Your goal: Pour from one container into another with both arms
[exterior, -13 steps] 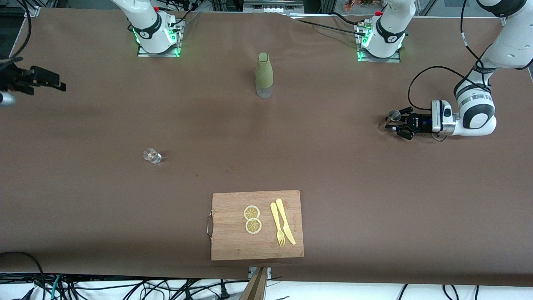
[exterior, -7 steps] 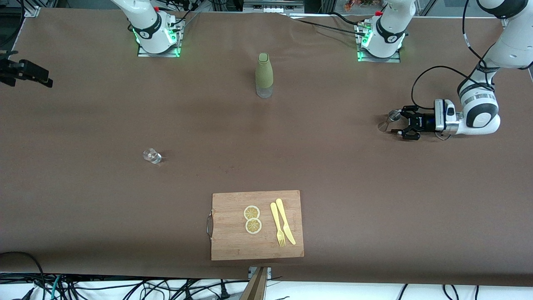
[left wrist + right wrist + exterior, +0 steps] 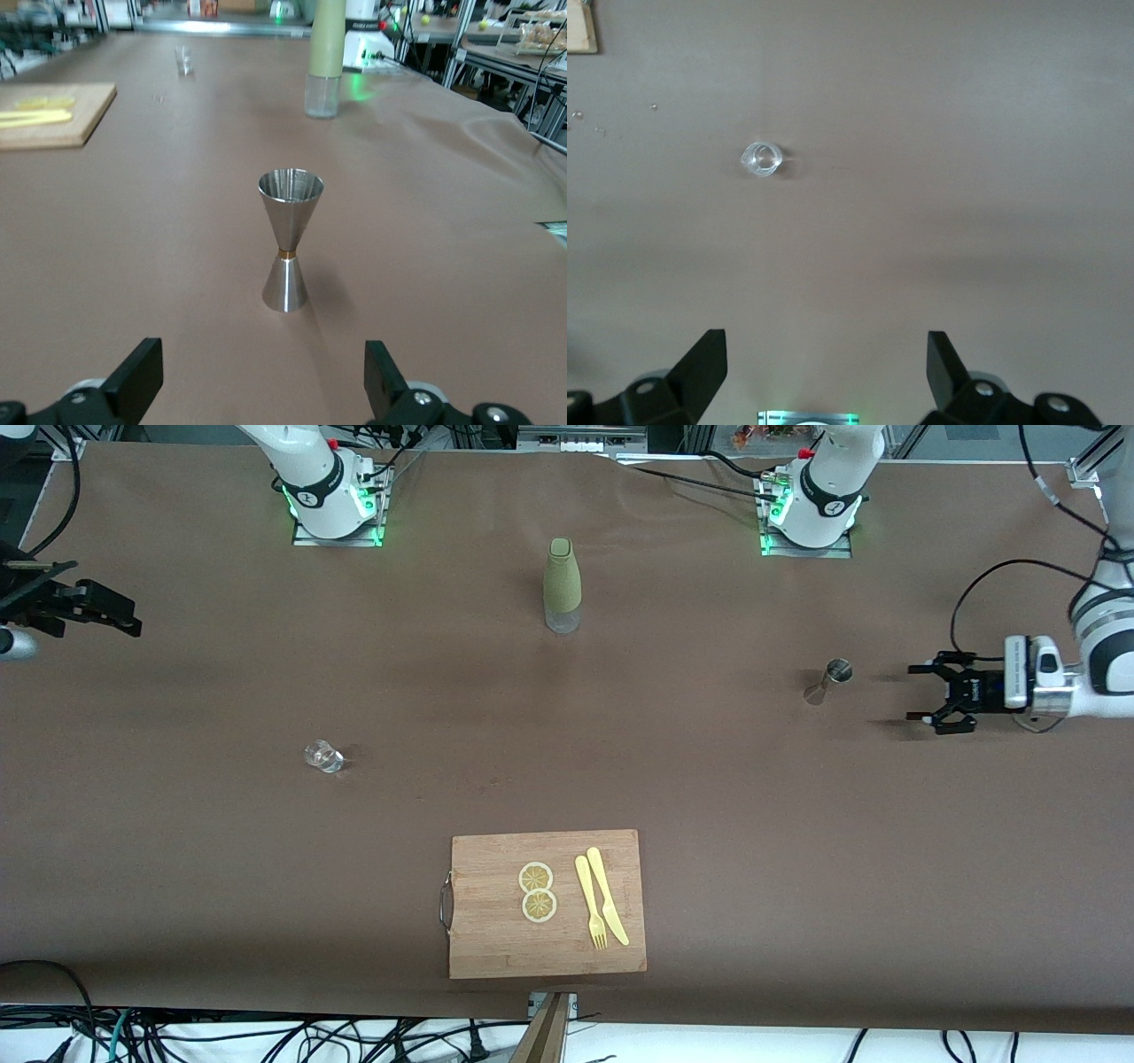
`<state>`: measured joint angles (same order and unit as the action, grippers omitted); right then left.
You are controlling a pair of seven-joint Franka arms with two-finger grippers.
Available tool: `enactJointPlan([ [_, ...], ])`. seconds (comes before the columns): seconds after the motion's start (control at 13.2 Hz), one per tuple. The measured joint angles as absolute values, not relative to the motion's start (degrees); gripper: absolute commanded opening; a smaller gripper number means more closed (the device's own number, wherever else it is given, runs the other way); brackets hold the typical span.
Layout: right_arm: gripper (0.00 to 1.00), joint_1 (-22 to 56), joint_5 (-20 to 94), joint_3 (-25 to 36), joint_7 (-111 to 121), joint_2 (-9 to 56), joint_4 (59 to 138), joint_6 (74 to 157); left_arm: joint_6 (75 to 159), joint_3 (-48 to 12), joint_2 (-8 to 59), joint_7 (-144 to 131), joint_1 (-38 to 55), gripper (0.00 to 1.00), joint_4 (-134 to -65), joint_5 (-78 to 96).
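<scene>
White arms; black bands, cables — green-lit bases.

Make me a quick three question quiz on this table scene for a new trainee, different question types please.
1. True or false: the left gripper is shut on the steel jigger.
2. What lies on the cutting board with the two lemon slices? A) spoon B) yellow fork and knife C) straw
3. Fill in: the green bottle stands ____ from the front camera than the small clear glass.

Key: 1 false, it is open and clear of the upright jigger. 2 B. 3 farther. The right gripper waits open at its arm's end of the table.
</scene>
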<state>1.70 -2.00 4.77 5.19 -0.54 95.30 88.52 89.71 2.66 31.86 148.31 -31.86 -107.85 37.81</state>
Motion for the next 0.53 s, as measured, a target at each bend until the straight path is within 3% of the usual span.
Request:
enactJointPlan([
  [0.53, 1.00, 1.6, -2.0, 3.8, 5.2, -0.6, 95.2, 88.5, 89.5, 2.4, 15.4, 106.0, -26.3, 1.00, -105.3, 27.3],
])
